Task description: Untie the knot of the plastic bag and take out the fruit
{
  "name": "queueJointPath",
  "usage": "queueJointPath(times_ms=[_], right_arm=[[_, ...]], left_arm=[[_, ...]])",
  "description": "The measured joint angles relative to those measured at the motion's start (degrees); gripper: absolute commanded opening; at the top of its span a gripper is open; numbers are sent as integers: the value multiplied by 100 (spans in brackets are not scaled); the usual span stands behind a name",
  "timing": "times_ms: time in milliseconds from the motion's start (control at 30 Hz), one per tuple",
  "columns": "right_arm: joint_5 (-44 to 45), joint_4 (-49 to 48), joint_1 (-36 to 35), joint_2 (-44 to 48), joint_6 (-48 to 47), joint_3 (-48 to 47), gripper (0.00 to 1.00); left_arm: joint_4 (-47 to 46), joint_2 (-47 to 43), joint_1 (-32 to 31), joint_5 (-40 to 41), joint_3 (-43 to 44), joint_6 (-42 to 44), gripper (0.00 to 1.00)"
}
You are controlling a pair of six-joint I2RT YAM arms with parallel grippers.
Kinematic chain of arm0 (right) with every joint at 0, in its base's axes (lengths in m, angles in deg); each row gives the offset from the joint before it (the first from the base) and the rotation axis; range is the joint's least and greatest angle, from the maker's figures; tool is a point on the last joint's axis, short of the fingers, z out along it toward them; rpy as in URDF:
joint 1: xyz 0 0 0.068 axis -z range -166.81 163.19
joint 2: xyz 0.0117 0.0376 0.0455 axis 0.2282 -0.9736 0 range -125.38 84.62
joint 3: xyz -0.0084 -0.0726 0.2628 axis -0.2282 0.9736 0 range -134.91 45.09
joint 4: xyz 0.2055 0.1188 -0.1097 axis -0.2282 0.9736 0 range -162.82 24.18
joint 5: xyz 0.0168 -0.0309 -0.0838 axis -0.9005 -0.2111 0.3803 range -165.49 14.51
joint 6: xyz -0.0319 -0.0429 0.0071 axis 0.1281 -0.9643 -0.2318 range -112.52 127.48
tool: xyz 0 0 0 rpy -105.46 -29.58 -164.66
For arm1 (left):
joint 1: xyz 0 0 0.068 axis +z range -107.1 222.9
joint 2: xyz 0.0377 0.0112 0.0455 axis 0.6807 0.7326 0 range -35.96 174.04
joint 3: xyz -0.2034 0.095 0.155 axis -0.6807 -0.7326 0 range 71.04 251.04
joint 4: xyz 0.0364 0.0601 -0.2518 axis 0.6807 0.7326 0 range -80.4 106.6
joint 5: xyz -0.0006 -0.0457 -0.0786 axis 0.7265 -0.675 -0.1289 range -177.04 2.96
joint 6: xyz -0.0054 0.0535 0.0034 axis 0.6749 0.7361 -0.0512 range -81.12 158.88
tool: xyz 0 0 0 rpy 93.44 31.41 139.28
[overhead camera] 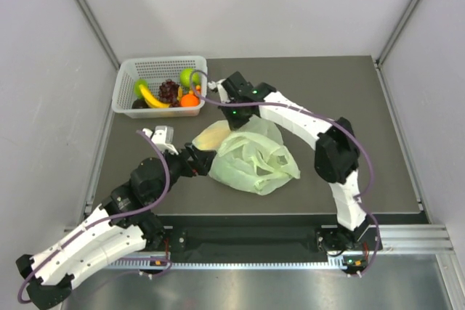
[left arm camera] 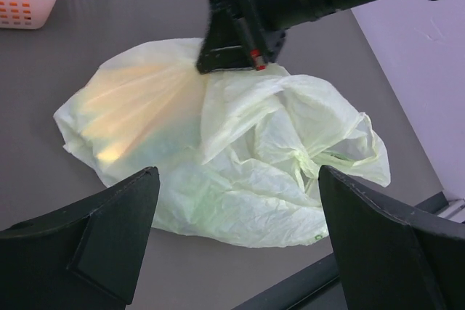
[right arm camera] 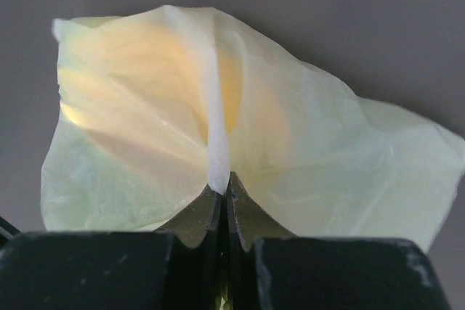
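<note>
— Where are you, nearest first?

— My left gripper [left arm camera: 236, 176] hangs at the bag's [overhead camera: 254, 157] left side, jaws wide apart and holding nothing. The bag lies slumped in the middle of the table [overhead camera: 349, 107]. Its near right side is all crumpled folds, and I can't tell whether a knot is in there.

— And your right?

— My right gripper [right arm camera: 225, 186] is at the bag's far left end, clamped tight on a thin ridge of film. Something warm and yellowish glows through the film there. It may be a piece inside, but I can't say.

— The fruit?

— A banana [overhead camera: 152, 97] and an orange [overhead camera: 189, 99] lie in the basket [overhead camera: 163, 63], far left, apart from the bag. So I judge I'm on the untying step. Next I'd turn the bag by the pinched end so any knot comes within reach, with my left ready to take it.
</note>
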Motion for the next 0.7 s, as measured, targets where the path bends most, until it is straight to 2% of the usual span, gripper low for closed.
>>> queueJointPath(times_ms=[67, 233, 433, 600, 700], right_arm=[[151, -223, 103, 487, 260, 590, 0], [446, -966, 590, 2378, 914, 2221, 0], [675, -1508, 763, 4387, 1569, 3257, 0], [848, -1991, 761, 5477, 2218, 4409, 0], [844, -2092, 763, 5628, 2444, 4854, 0]], left_arm=[[-4, 26, 0, -76, 0, 9, 95], [-66, 387, 0, -411, 2, 55, 94], [-289, 903, 0, -844, 4, 160, 93], [-509, 1412, 0, -1222, 31, 205, 92], [-699, 1676, 0, -1443, 31, 205, 92]])
